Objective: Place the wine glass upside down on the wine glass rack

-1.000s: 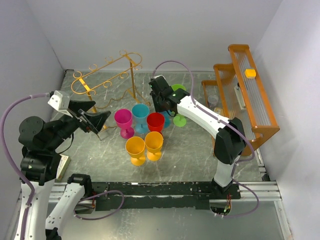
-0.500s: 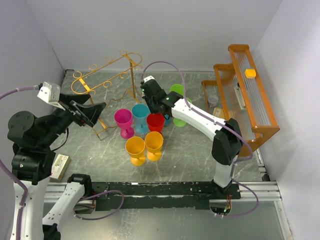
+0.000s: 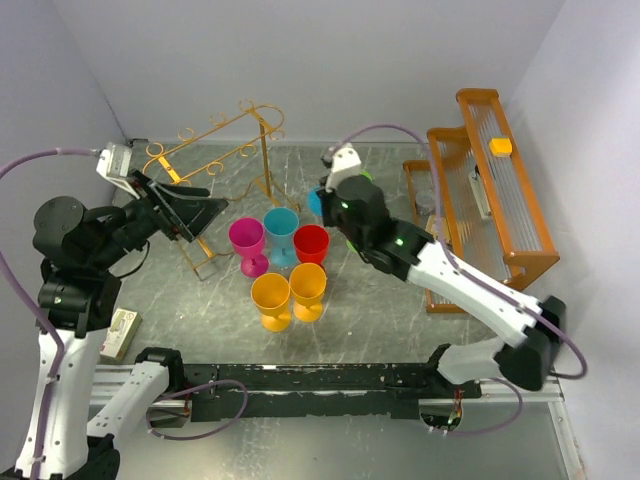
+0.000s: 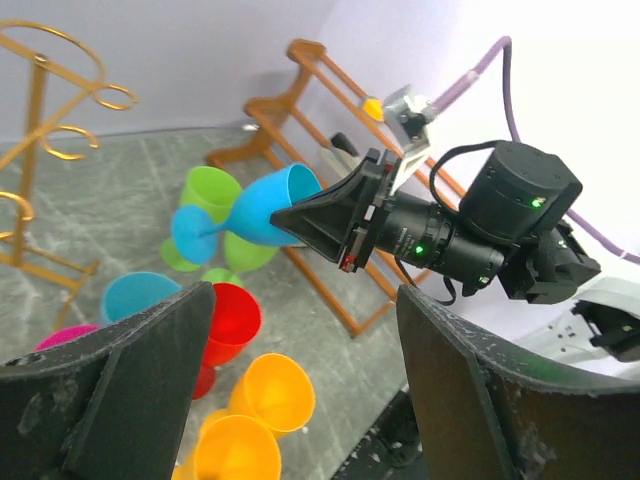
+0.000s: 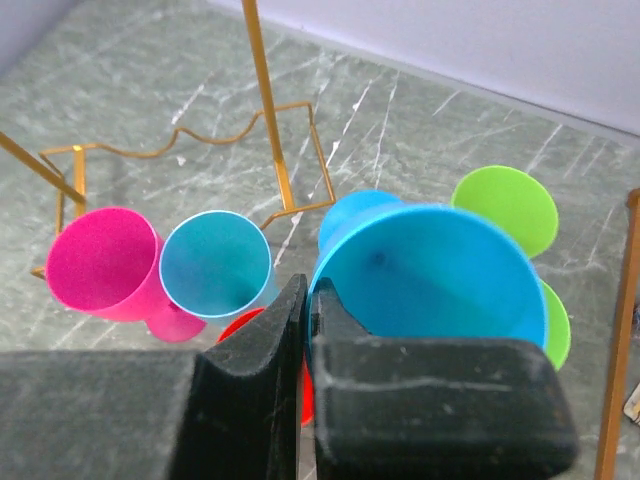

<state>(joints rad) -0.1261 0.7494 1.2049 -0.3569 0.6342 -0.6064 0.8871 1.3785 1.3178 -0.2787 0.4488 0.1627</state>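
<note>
My right gripper [image 3: 322, 203] is shut on the rim of a blue wine glass [image 3: 315, 204] and holds it off the table, tilted on its side. In the right wrist view the gripper [image 5: 308, 310] pinches the wall of the blue glass [image 5: 430, 270], one finger inside the bowl. The left wrist view shows that glass [image 4: 270, 205] with its foot pointing left. The gold wire wine glass rack [image 3: 215, 150] stands at the back left and holds nothing. My left gripper [image 3: 200, 212] is open and empty, raised in front of the rack [image 4: 40, 150].
Pink [image 3: 246, 238], teal [image 3: 281, 225], red [image 3: 311, 243] and two orange glasses [image 3: 270, 297] [image 3: 308, 285] stand upright mid-table. A green glass [image 5: 505, 205] is behind the blue one. A wooden slatted rack [image 3: 490, 190] lines the right side. A small box [image 3: 118, 333] lies near left.
My right arm has swung and turned its wrist, lifting the blue glass off the table and tilting it. My left arm has risen and shifted slightly right, still open.
</note>
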